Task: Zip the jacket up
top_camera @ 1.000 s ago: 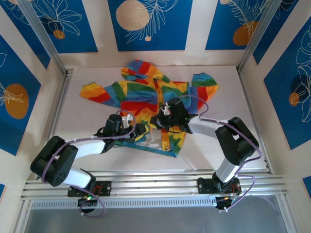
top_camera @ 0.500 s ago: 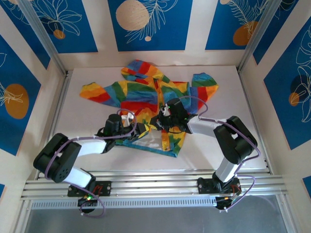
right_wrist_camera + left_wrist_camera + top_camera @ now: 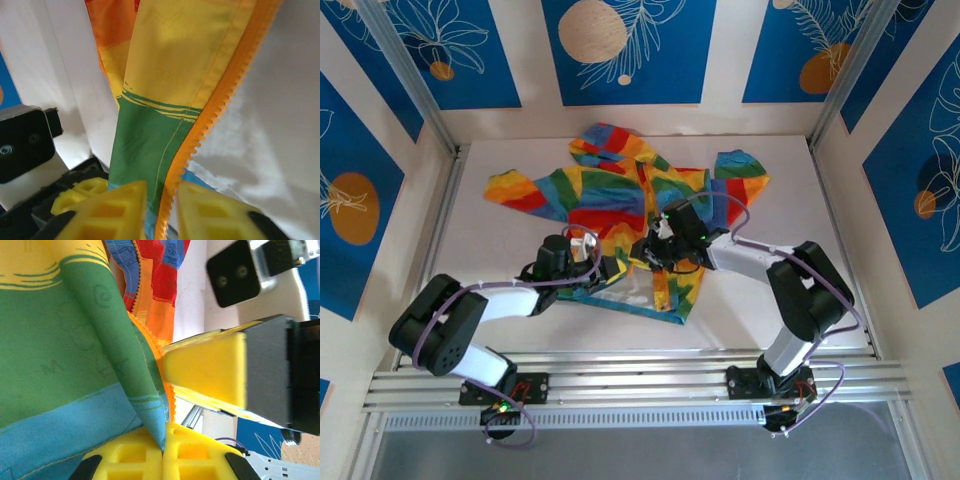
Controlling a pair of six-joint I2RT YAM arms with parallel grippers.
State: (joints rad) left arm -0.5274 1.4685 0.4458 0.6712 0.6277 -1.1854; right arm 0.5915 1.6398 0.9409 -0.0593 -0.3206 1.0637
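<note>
From above, you can see the jacket (image 3: 620, 200) lying flat in the middle of the white table (image 3: 500, 290). Its hood (image 3: 605, 145) points to the far side, away from the arms. Your left gripper (image 3: 617, 268) and your right gripper (image 3: 642, 256) sit very close together at the bottom of the jacket's front, where the two sides are open.

In your left wrist view, the two yellow fingers (image 3: 200, 455) are pressed tight together. They pinch the blue and green edge of the jacket (image 3: 60, 340) between them. The orange zipper (image 3: 165, 385) teeth run along that edge. A yellow finger of the right gripper (image 3: 205, 370) comes in from the right side and touches the zipper teeth.

In your right wrist view, the two yellow fingers (image 3: 107, 210) are nearly closed. They sit loosely around the same front edge, with the orange zipper (image 3: 220, 105) teeth running up from the small gap between them. The cloth here is yellow, then green. To the right of the teeth you see pale cloth (image 3: 270, 125).
</note>
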